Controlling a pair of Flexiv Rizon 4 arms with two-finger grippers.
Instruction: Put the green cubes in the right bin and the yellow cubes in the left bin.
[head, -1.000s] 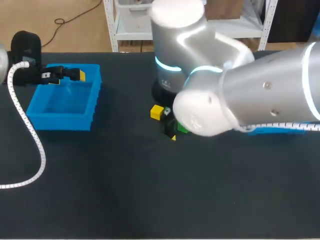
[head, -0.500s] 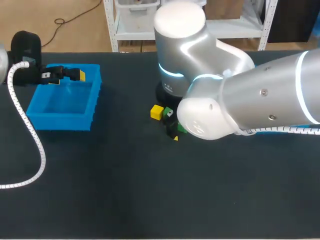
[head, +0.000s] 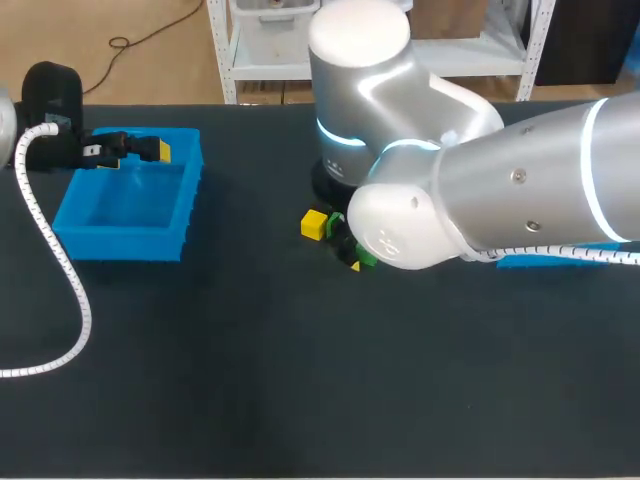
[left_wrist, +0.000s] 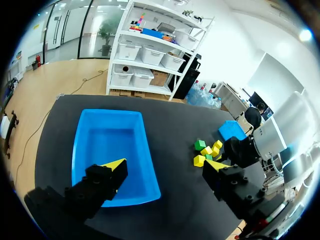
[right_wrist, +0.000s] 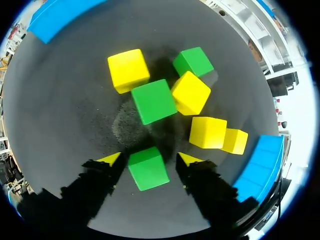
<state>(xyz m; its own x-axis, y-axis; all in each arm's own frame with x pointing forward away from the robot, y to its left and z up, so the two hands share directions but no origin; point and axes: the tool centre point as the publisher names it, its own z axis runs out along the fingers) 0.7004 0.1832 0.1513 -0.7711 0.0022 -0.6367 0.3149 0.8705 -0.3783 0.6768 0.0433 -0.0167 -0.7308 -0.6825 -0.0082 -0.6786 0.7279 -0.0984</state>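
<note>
The right gripper (right_wrist: 150, 159) is low over the heap of cubes near the middle of the table (head: 300, 400). Its two fingers stand apart, and one green cube (right_wrist: 147, 168) sits on the table between them. A thin gap seems to remain on each side of it, so the fingers are not closed on it, though the gap is too small to be sure. Just ahead of the fingers lies a second green cube (right_wrist: 154, 101), which touches a yellow cube (right_wrist: 190, 93). Beyond these are a third green cube (right_wrist: 194, 61) and a far yellow cube (right_wrist: 128, 70). Two more yellow cubes (right_wrist: 207, 132) lie side by side, beside one finger. In the head view the right arm (head: 500, 200) covers most of the heap and most of the right bin (head: 545, 262).

The left gripper (left_wrist: 165, 165) hangs over the far side of the left bin (head: 190, 190), well apart from the heap. Its fingers are wide apart and hold nothing
</note>
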